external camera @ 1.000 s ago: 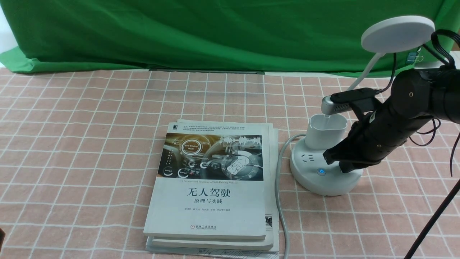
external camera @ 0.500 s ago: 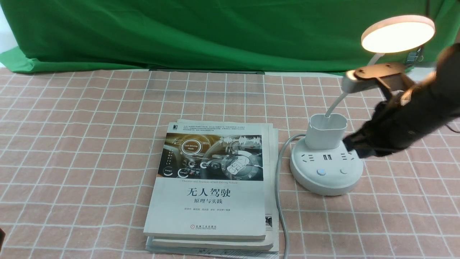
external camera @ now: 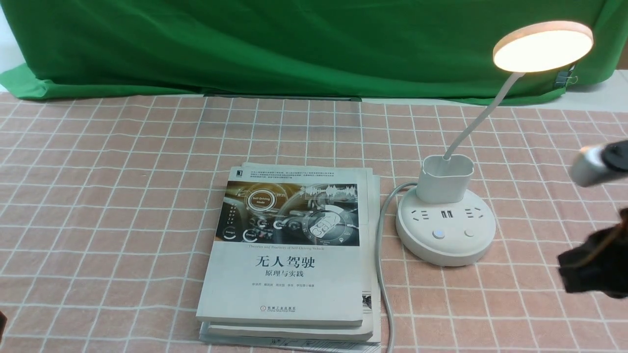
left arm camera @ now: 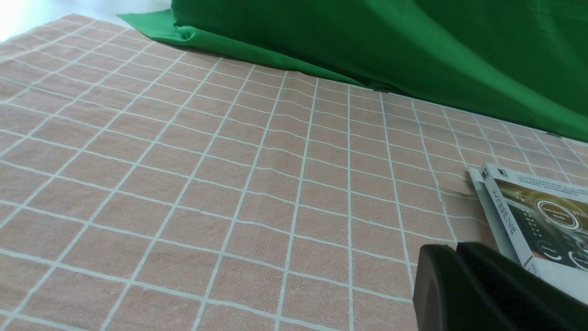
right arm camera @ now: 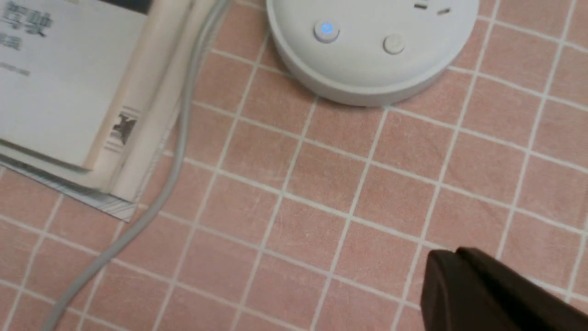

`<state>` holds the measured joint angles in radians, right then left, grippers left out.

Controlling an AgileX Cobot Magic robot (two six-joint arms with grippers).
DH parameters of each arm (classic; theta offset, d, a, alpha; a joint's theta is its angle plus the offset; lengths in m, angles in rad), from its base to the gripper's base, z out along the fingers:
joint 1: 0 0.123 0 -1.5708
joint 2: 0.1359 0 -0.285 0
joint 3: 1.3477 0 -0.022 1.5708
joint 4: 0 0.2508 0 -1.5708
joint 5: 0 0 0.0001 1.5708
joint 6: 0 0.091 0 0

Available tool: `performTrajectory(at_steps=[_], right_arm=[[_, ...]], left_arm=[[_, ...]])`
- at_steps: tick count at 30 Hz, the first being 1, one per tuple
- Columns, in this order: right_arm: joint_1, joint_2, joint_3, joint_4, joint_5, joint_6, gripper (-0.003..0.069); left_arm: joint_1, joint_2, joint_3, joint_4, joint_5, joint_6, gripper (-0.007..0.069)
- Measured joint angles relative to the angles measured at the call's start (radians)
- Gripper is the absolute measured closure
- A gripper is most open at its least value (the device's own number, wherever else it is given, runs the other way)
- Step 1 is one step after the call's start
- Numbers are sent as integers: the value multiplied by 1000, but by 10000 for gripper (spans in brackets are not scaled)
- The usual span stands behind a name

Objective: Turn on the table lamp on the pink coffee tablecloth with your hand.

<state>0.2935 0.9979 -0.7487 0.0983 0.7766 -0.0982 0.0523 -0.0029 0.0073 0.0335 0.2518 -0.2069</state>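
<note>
The white table lamp (external camera: 445, 223) stands on the pink coffee tablecloth (external camera: 122, 196), right of centre. Its disc head (external camera: 542, 46) glows warm. A blue-lit button (external camera: 438, 234) and a plain button (external camera: 469, 233) sit on the round base, which also shows in the right wrist view (right arm camera: 372, 50). My right gripper (external camera: 569, 274), the hand, is shut and empty at the right edge, clear of the base, above the cloth (right arm camera: 452, 257). My left gripper (left arm camera: 452, 250) is shut and empty, well above the cloth, away to the left of the books; it is out of the front view.
A stack of books (external camera: 289, 250) lies left of the lamp, also in the left wrist view (left arm camera: 533, 216). The lamp's grey cord (external camera: 380, 264) runs along the books toward the front edge. A green cloth (external camera: 274, 44) hangs at the back.
The lamp head went from dark to lit. My right gripper lifted off the base's right button, then pulled back right and toward the front edge. Books and lamp did not move.
</note>
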Motion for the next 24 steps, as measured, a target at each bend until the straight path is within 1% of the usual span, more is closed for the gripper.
performTrajectory(at_steps=[4,9,15,17,19,20,21,24], right_arm=[[0,-103,7,0,6,2,624],[0,-201,7,-2,-32,3,621],[0,-262,7,-15,-115,0,613],[-4,-284,16,-22,-182,-26,627],[-31,-312,46,-19,-220,-112,632],[-35,-316,46,-17,-224,-112,632],[-75,-358,98,-7,-260,-174,634],[-144,-456,208,4,-319,-191,633]], left_arm=[[0,0,0,0,0,0,606],[0,0,0,0,-1,0,606],[0,0,0,0,-1,-1,606],[0,0,0,0,-1,-1,606],[0,0,0,0,-1,0,606],[0,0,0,0,-1,0,606],[0,0,0,0,-1,0,606],[0,0,0,0,-1,0,606]])
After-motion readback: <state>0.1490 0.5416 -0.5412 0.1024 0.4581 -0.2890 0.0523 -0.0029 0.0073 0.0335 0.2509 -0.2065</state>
